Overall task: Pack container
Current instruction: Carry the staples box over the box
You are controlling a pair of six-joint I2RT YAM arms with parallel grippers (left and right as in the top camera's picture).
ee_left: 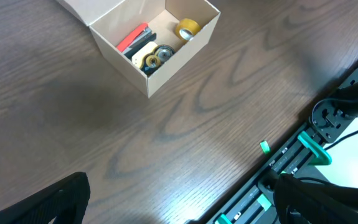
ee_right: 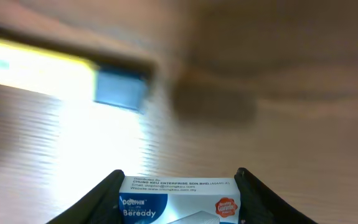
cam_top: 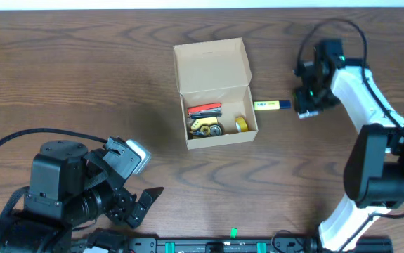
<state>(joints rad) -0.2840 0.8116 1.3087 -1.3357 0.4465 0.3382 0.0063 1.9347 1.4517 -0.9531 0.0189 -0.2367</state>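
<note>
Right claw (ee_right: 177, 182) (half-closed) on small box (ee_right: 179, 200)

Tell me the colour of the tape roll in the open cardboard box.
Yellow; the round tape roll shows best in the left wrist view.

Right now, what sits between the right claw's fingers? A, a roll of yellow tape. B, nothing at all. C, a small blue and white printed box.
C: the right wrist view shows the small printed box wedged in the right claw.
</note>
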